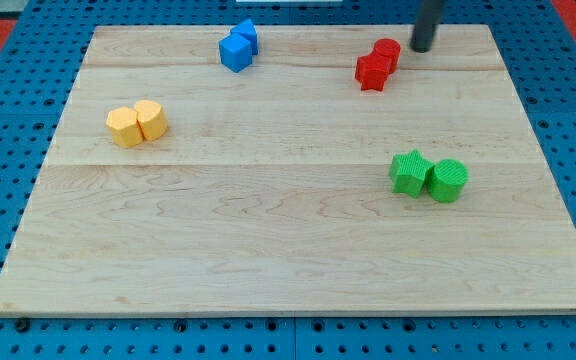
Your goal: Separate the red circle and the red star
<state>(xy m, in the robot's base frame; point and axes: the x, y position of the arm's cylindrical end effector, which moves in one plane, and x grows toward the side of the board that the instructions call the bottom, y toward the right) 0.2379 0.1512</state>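
Red circle, red star touching; my tip right.

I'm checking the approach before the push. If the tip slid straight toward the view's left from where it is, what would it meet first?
Most likely the red circle, just to the left of my tip and pressed against the red star. A small gap seems to separate tip and circle, though depth is hard to judge from this one view.

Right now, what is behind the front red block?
Another red block sits touching behind the red star, partly hidden by it. My tip stands just to the view's right of it.
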